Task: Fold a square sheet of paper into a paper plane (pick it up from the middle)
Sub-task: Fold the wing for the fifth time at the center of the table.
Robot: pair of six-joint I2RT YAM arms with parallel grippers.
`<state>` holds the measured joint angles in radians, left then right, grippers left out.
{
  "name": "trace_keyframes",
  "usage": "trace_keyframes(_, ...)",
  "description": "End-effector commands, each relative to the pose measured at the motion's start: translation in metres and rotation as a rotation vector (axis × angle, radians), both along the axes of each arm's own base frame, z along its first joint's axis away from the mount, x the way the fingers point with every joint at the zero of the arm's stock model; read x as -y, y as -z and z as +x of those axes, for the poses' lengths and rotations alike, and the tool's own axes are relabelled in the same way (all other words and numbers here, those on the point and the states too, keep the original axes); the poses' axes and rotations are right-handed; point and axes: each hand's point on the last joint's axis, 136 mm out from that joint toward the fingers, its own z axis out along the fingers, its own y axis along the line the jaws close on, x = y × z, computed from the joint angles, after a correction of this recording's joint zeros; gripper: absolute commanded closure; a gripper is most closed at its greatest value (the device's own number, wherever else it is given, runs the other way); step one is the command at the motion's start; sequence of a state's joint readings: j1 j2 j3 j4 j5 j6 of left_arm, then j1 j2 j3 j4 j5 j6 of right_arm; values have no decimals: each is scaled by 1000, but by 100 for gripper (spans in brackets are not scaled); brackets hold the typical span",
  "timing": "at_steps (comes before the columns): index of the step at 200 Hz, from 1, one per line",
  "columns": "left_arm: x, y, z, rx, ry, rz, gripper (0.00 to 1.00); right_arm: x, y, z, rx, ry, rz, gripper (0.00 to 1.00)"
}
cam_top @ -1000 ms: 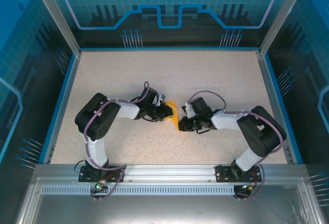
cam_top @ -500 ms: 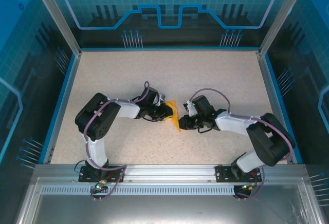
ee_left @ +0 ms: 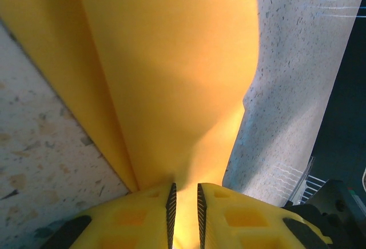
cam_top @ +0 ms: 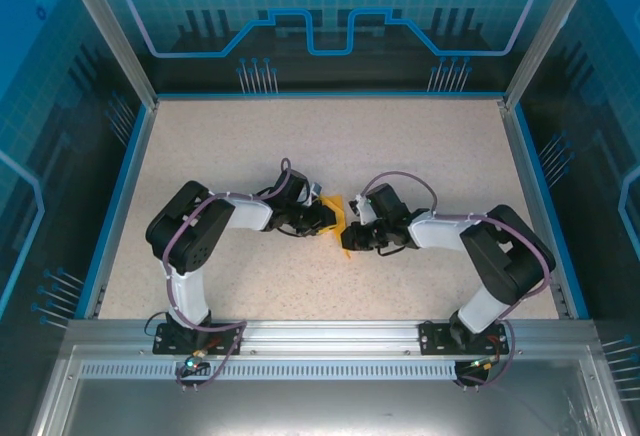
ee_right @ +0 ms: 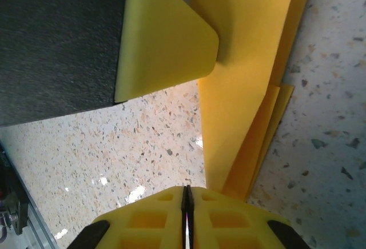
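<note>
The partly folded sheet of paper (cam_top: 341,219) lies at table centre between both arms, long axis running near-to-far. My left gripper (ee_left: 185,189) is at it from the left, fingers apart. My right gripper (ee_right: 186,192), fingers nearly together, touches its near end; whether it has caught the paper, I cannot tell.

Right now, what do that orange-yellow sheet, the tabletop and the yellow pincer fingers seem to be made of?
Sheet: thin matte paper; it bends softly and keeps creased layers. Tabletop: speckled, stone-like, slightly glossy with glints; possibly laminate. Right pincer fingers: likely moulded plastic, smooth, with square recesses.
</note>
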<state>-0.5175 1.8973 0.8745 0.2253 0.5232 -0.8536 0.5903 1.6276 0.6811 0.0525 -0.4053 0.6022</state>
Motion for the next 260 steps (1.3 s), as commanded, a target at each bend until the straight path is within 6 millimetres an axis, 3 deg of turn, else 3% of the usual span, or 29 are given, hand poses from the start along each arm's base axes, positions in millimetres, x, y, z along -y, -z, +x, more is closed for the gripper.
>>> trace_keyframes(1,-19,24,-12,-61,-23,114,79,-12,-8,2,13,-25,34,89)
trace_keyframes(58,-21,26,-12,-65,-29,127,79,5,12,-7,-16,-1,-57,88)
trace_keyframes(163,-24,31,-13,-77,-40,143,80,3,21,-31,-96,-69,-19,88)
trace_keyframes(214,-24,30,-13,-78,-39,142,80,15,-12,-14,19,20,-35,83)
trace_keyframes(260,-23,29,-12,-75,-40,139,79,19,1,-11,-20,65,-70,71)
